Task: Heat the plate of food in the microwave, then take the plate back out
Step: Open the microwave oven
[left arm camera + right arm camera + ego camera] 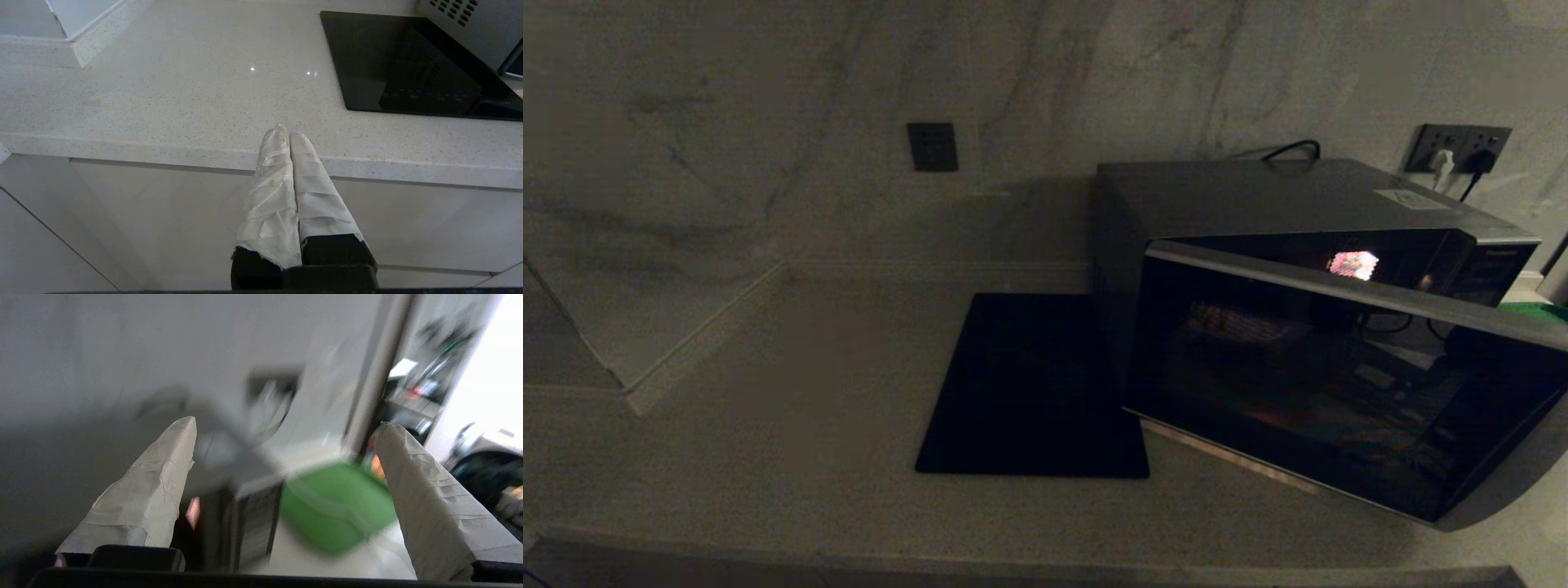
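The dark grey microwave stands at the right of the counter. Its black glass door is swung partly open and a small light glows inside. The plate of food is hidden in every view. My right gripper is open with nothing between its fingers; it hangs in the air off the microwave's button-panel side. My left gripper is shut on nothing and sits low at the counter's front edge, left of the microwave. Neither gripper shows in the head view.
A flat black square mat lies just left of the microwave. A green tray sits on the counter to the microwave's right. Wall sockets with plugs are behind it. The counter's front edge runs below the left gripper.
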You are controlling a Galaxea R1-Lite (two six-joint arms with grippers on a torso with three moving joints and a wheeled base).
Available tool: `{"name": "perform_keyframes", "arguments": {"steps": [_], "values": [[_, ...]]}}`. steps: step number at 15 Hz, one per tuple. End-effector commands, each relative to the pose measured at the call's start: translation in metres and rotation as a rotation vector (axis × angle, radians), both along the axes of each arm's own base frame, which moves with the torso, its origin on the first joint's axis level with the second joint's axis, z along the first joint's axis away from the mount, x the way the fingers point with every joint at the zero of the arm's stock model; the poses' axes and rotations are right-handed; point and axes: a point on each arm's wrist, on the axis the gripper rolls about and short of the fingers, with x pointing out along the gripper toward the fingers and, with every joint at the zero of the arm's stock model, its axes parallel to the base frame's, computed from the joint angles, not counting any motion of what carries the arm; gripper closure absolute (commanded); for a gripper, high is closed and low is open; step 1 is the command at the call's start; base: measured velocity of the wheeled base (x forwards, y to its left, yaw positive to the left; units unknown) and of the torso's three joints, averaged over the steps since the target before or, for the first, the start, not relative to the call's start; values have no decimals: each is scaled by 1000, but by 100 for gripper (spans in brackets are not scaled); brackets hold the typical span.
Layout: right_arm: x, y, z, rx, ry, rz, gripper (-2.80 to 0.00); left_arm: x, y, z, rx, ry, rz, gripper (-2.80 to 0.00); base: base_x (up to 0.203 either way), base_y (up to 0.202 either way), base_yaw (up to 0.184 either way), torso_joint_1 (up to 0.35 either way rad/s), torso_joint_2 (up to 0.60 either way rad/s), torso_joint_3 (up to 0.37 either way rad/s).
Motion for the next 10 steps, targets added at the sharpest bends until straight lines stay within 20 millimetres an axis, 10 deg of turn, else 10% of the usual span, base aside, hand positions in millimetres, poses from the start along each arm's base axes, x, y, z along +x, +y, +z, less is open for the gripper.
{"name": "perform_keyframes", "arguments": {"steps": [1,10], "values": [[15,5,-21,14,347,45,0,0,0,0,-1,-2,0,0,0,0,0,0,0,0],[40,-3,-36,166,478,68,0,0,0,0,-1,-2,0,0,0,0,0,0,0,0]]}}
